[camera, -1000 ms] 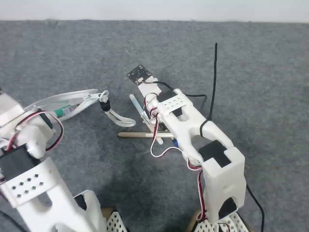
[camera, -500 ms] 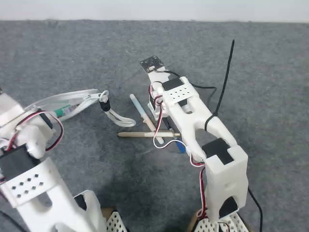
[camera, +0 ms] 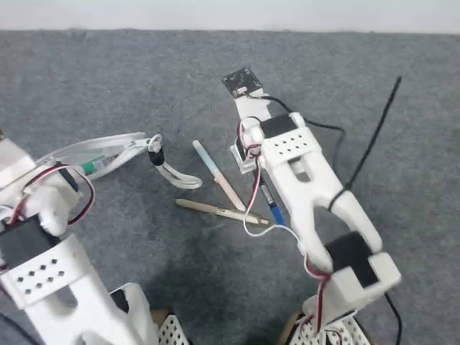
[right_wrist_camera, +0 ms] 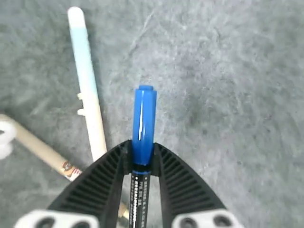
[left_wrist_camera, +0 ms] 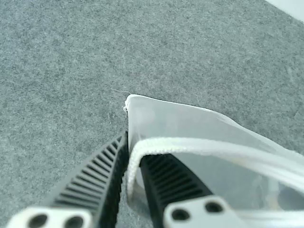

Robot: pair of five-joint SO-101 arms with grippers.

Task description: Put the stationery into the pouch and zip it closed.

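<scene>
A clear pouch [camera: 93,154] with a white zipper lies at the left of the grey mat, a green-tipped item inside it. My left gripper [left_wrist_camera: 134,159] is shut on the pouch [left_wrist_camera: 199,137] at its rim. My right gripper [right_wrist_camera: 141,154] is shut on a blue-capped pen [right_wrist_camera: 142,123], held above the mat near the middle. In the high view the blue-capped pen [camera: 272,206] hangs under the right arm [camera: 302,172]. A light-blue pen [camera: 205,158] and a tan pencil [camera: 215,210] lie on the mat between the arms. The light-blue pen [right_wrist_camera: 88,99] lies beside my right gripper.
A white looped strap with a black zipper pull [camera: 156,157] trails from the pouch toward the pens. A black cable [camera: 374,140] rises at the right. The grey mat [camera: 108,79] is bare at the back.
The right arm has moved mostly up with the blue-capped pen in its gripper. The tan pencil has shifted and turned a little. The left arm and the pouch have kept still.
</scene>
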